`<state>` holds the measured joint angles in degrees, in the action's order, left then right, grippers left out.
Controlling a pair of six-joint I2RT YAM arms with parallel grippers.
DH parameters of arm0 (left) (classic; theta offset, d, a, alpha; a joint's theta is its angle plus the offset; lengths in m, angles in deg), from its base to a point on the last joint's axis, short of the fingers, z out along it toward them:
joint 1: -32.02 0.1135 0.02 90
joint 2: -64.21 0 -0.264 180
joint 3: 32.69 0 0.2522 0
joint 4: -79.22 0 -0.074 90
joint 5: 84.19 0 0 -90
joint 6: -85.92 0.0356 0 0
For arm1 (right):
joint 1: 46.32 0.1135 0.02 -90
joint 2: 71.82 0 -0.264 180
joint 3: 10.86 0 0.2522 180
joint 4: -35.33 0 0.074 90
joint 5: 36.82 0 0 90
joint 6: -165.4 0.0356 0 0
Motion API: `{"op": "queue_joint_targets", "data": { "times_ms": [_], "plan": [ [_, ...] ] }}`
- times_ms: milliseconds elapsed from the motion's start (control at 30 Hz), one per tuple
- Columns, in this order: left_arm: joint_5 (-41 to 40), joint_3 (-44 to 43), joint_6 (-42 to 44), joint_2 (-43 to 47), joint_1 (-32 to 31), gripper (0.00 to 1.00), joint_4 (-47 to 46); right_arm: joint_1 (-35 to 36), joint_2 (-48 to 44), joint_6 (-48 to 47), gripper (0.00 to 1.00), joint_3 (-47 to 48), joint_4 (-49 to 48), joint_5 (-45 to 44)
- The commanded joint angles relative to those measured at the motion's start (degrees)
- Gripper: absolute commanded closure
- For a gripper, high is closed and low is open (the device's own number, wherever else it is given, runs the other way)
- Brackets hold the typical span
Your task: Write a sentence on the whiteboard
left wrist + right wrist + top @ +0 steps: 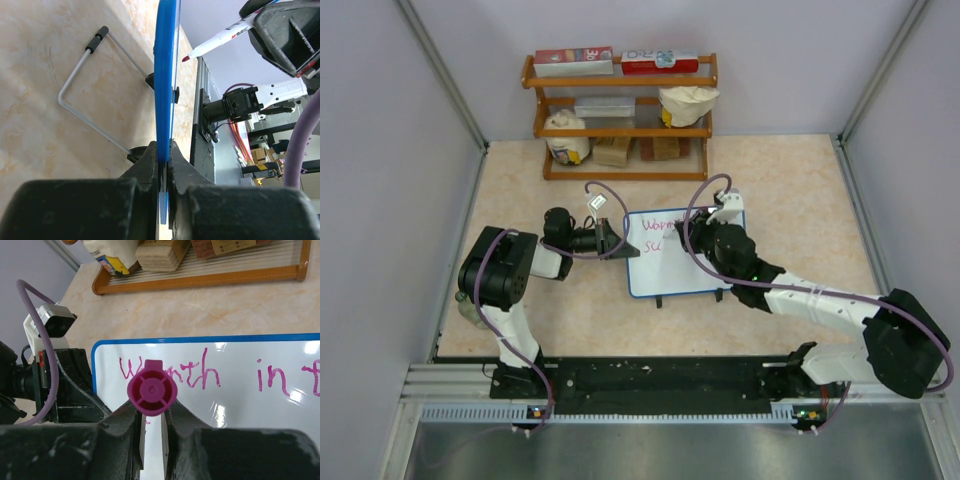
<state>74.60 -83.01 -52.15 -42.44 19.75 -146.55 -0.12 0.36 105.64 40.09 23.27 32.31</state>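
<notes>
The left tool (164,170) is clenched on the left edge of the whiteboard (680,272), one finger on each face, with the blue frame running straight out from between them. The right tool (151,412) grasps a marker (151,392), its magenta butt end showing between the fingers, and hangs over the upper middle of the whiteboard. In the left wrist view the marker's red tip points at the whiteboard's white face, just beside it; I cannot tell whether it touches. Magenta writing (207,376) fills the whiteboard's top line, and a few letters start a second line under its left end. Behind the whiteboard a bent wire leg (82,95) with black ends lies on the tabletop (790,190). A wooden shelf (620,125) stands well beyond the whiteboard's far edge.
</notes>
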Motion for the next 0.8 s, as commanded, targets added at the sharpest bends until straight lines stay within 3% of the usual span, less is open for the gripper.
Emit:
{"op": "queue_joint_targets", "data": {
  "times_ms": [0,767],
  "plan": [
    [-0.33,-0.53,-0.35,-0.14,0.06,1.0,-1.03,-0.49,0.77,0.7,1.0,-0.98,-1.42,0.56],
    [-0.33,-0.45,-0.35,-0.14,0.06,1.0,-1.03,-0.58,-0.81,2.02,1.0,-5.2,-0.19,1.0]
  ]
}}
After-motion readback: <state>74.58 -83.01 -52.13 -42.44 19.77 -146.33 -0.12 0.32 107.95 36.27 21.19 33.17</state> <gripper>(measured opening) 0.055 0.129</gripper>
